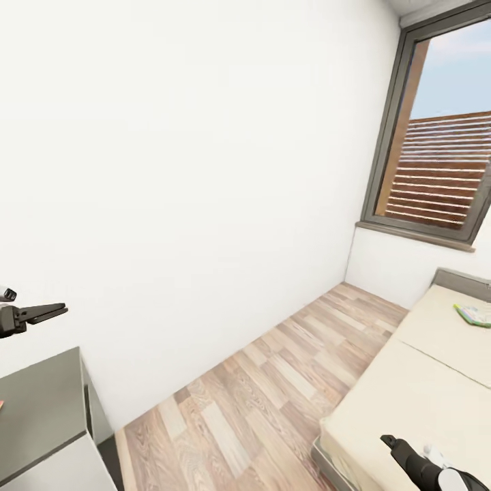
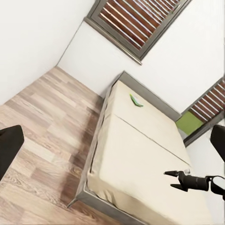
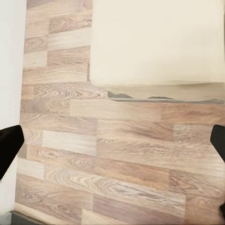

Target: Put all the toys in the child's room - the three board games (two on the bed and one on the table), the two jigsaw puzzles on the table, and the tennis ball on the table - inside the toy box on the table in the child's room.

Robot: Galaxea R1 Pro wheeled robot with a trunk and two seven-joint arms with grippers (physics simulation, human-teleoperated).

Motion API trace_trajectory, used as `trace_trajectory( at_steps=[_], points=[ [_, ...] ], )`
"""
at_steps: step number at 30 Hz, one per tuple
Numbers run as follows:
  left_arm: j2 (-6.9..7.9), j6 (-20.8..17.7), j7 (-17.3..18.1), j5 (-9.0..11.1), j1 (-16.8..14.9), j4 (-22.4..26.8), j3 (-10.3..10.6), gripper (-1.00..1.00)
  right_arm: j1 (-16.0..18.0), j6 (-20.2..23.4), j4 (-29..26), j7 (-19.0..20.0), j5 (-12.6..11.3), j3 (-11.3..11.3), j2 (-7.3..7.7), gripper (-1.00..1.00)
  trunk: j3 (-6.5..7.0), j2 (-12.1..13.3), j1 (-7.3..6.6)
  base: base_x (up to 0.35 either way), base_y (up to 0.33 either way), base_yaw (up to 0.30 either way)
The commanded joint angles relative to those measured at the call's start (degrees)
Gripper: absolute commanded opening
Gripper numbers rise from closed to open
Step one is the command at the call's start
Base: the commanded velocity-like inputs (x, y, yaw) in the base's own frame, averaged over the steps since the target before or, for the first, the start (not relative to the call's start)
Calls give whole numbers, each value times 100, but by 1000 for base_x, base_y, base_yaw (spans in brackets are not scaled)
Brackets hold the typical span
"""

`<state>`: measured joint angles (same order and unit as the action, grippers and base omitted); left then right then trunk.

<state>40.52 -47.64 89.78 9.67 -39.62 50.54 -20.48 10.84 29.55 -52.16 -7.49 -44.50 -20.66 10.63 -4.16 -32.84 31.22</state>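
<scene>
Child's room on approach: bed in view, both grippers empty.

A board game (image 1: 473, 314) lies flat on the bed (image 1: 409, 395), near its head end under the window (image 1: 440, 136); the left wrist view shows it as a green sliver (image 2: 136, 100) on the mattress; left gripper (image 1: 42, 313) hangs above a grey table (image 1: 41, 402), fingers spread wide, holding nothing; right gripper (image 1: 395, 447) hovers over the floor short of the bed's foot, likewise spread and empty; wood floor (image 1: 259, 402) between bed and wall.

The board game (image 1: 474, 314) on the bed (image 1: 416, 389) is cut by the head view's edge, its print too small to read.
</scene>
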Motion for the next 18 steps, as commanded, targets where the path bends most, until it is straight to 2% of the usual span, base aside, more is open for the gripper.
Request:
trace_trajectory(
  at_steps=[1, 12, 18],
  points=[
    [1, -61, 22, 0, -2, 0, 0, 100, 5, 24, 0, -52, -62, -4, -1, 100, -7, -10, 5, 178, 113, -258],
    [-15, -61, 22, 0, -2, 0, 0, 100, 5, 16, 122, -59, -62, -5, -11, 100, -6, -10, 5, 74, 38, -263],
    [-17, -61, 22, 0, -2, 0, 0, 100, 5, 15, 156, -59, -74, -14, 5, 100, -30, -10, 5, 9, 4, -156]
  ],
)
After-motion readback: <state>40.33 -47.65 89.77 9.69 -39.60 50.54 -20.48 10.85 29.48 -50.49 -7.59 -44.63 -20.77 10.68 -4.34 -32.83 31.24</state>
